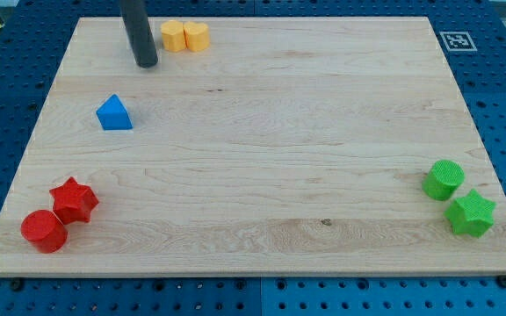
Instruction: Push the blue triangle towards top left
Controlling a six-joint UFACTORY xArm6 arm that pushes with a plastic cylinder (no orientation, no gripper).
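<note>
The blue triangle (114, 114) lies on the wooden board (262, 132) at the view's left, in the upper half. My tip (147, 63) is the lower end of a dark rod that comes down from the view's top. It stands above and to the right of the blue triangle, apart from it, with a gap of bare wood between them.
A yellow hexagon (174, 36) and a yellow heart-like block (197, 37) sit side by side at the top, just right of the rod. A red star (74, 200) and red cylinder (43, 231) are at bottom left. A green cylinder (444, 180) and green star (471, 213) are at bottom right.
</note>
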